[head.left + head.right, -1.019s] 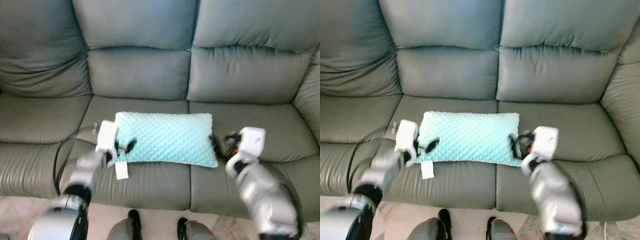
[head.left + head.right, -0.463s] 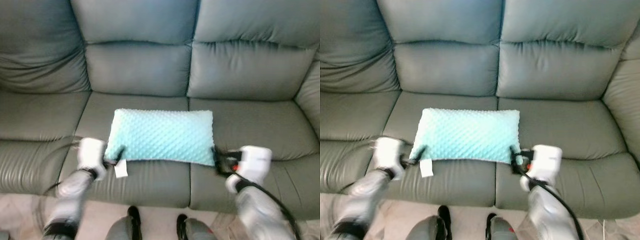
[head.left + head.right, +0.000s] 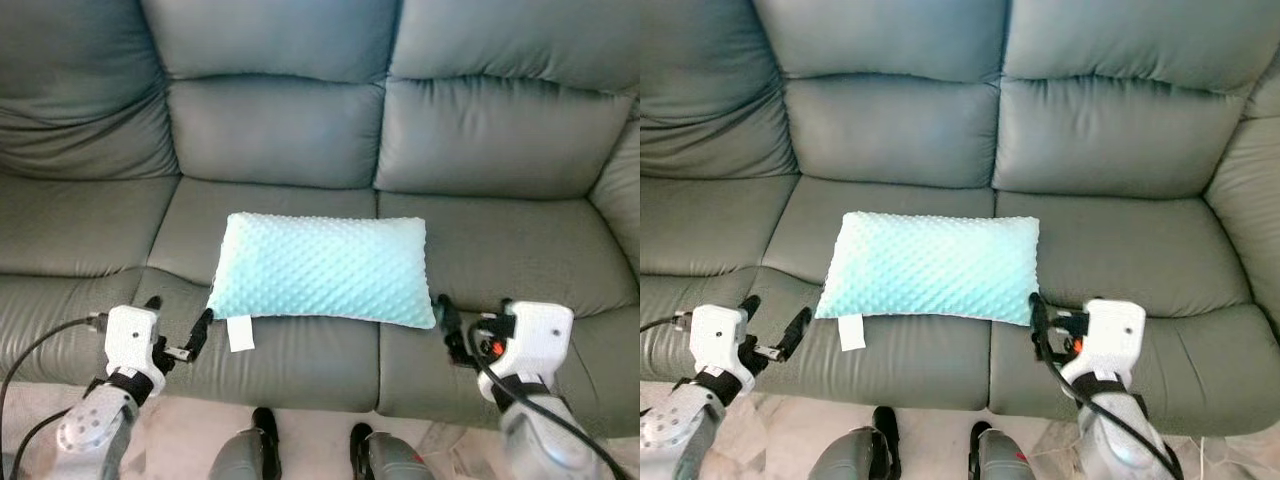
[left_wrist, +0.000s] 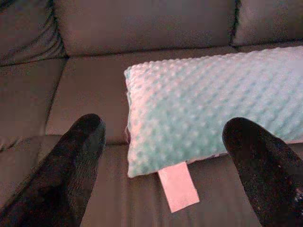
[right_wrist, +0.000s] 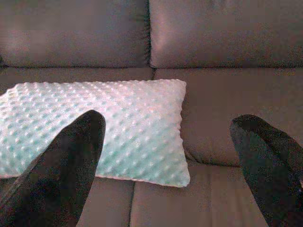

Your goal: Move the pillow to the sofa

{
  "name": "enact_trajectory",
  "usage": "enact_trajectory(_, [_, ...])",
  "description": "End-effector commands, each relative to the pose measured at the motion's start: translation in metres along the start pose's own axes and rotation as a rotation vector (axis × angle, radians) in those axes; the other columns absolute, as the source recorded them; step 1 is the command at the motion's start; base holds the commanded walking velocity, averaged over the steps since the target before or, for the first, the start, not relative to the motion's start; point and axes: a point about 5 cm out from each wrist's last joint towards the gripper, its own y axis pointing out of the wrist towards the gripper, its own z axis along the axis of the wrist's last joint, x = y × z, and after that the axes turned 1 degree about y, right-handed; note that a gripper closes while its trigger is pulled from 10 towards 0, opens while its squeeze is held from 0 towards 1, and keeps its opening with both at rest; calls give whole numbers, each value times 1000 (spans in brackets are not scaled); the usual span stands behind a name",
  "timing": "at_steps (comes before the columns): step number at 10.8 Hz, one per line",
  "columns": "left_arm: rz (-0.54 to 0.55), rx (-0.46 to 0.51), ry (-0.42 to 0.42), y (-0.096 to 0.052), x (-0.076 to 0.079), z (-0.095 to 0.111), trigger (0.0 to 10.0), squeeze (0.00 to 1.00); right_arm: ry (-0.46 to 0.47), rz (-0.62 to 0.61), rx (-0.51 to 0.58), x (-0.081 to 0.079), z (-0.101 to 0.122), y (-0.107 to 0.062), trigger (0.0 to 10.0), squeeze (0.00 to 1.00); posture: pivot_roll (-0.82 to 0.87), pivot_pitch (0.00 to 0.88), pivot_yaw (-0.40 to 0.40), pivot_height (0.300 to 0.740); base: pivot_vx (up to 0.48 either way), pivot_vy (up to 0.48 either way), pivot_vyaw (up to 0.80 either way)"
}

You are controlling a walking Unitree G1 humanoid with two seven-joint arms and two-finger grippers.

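Note:
A mint-green dimpled pillow lies flat on the middle seat of the grey leather sofa, with a white tag hanging from its near left corner. My left gripper hovers over the seat's front edge, just left of that corner, open and holding nothing. My right gripper sits just off the pillow's near right corner, also open and holding nothing. In the left wrist view the pillow and tag lie beyond the spread fingers. The right wrist view shows the pillow ahead in the same way.
The sofa's backrest cushions rise behind the pillow, and bare seats extend to the left and right. My own feet stand on pale floor tiles just in front of the sofa.
Both grippers have drawn back from the pillow's two ends toward the front edge of the sofa and upward. The pillow stays where it lies on the seat.

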Motion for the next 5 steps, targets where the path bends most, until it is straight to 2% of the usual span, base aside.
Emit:
enact_trajectory(1, [20,-22,13,-2,3,1,10000,0,-8,32,-40,0,-5,2,10000,0,-172,295,17,740,0,0,0])
enact_trajectory(3, [39,-21,4,-2,6,4,10000,0,-31,85,-21,-4,2,14,10000,0,-153,288,-5,740,0,0,0])
enact_trajectory(4, [86,-9,14,-1,5,9,10000,0,-48,164,11,-10,11,20,10000,0,-146,280,-28,740,0,0,0])
enact_trajectory(5, [93,0,7,0,6,12,10000,0,-62,165,29,-5,16,21,10000,0,-147,277,-32,740,0,0,0])
